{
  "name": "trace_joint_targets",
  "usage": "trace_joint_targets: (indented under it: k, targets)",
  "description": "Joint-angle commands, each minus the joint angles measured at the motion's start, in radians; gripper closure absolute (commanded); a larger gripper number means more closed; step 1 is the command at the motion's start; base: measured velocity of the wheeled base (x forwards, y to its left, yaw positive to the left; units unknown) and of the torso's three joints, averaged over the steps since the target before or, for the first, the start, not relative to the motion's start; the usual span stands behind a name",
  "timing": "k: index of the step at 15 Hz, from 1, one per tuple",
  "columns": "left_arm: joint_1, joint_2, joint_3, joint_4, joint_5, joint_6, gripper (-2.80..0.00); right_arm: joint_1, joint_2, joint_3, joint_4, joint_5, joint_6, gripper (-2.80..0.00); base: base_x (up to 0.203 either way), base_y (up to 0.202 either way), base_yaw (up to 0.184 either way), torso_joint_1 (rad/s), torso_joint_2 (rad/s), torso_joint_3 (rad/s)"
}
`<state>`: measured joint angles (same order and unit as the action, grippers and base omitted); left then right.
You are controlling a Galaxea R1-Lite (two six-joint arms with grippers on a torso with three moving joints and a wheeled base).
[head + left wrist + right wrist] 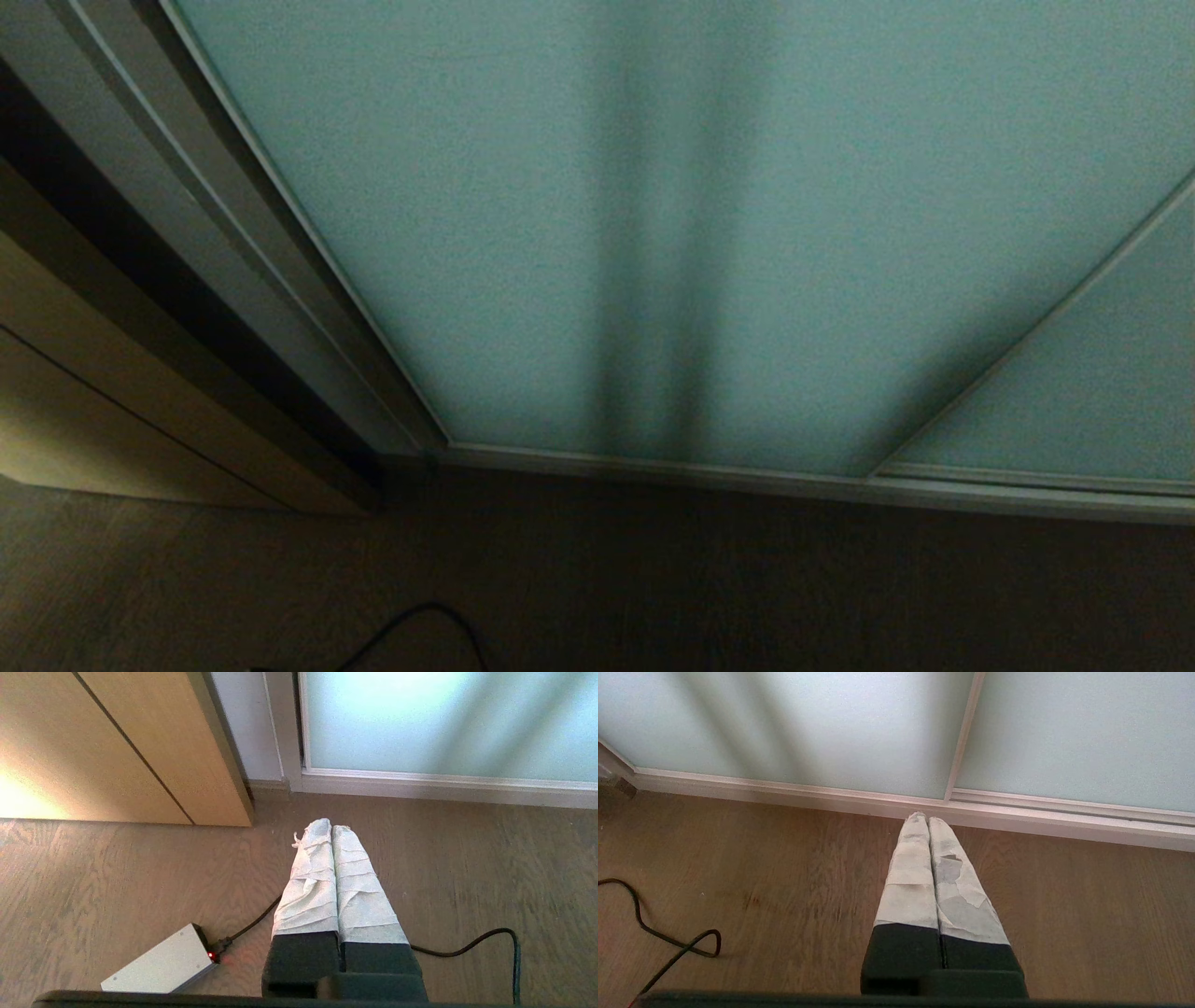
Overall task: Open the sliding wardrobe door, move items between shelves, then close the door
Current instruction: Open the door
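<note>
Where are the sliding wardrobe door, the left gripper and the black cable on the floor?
sliding wardrobe door [485, 233]: head view, frosted teal panel.
left gripper [331, 828]: left wrist view, between the wrapped fingertips.
black cable [682, 951]: right wrist view, on its loop.

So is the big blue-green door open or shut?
Shut. The sliding wardrobe door fills the frame from the left post to the next panel, no shelves showing.

Both grippers — left gripper [331, 828], right gripper [928, 819] — closed, parked.
</note>
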<state>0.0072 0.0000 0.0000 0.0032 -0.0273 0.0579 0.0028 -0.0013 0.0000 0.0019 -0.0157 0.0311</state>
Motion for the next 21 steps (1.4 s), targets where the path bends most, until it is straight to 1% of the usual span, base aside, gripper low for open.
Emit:
trace_joint_targets:
  k: [1,12,14,18,19,20,21]
  targets:
    - [0.000,0.001,0.000,0.000,0.000,0.000,0.00,0.000,-0.002,0.001,0.000,0.000,0.000,0.00,0.000,0.000,0.000,0.000,0.00,0.000]
    - [0.000,0.001,0.000,0.000,0.000,0.000,0.00,0.000,-0.002,0.000,0.000,0.000,0.000,0.00,0.000,0.000,0.000,0.000,0.00,0.000]
    - [0.000,0.001,0.000,0.001,-0.003,0.009,0.00,0.000,-0.002,0.000,0.001,0.000,0.000,0.00,0.000,0.000,0.000,0.000,0.00,0.000]
    - [0.000,0.000,0.000,0.002,0.001,0.003,0.00,0.000,-0.002,0.001,0.000,0.000,0.000,0.00,0.000,0.000,0.000,0.000,0.00,0.000]
    - [0.000,0.000,0.000,0.001,0.018,-0.004,0.00,0.000,-0.002,0.001,0.001,0.000,0.000,0.00,0.000,0.000,0.000,0.000,0.00,0.000]
    - [0.000,0.001,0.000,-0.001,0.025,-0.039,0.00,0.000,-0.002,0.001,0.001,0.000,0.000,0.00,0.000,0.000,0.000,0.000,0.00,0.000]
    - [0.000,0.002,-0.001,-0.002,0.029,-0.056,0.00,0.000,-0.002,0.000,0.000,0.000,0.000,0.00,0.000,0.000,0.000,0.000,0.00,0.000]
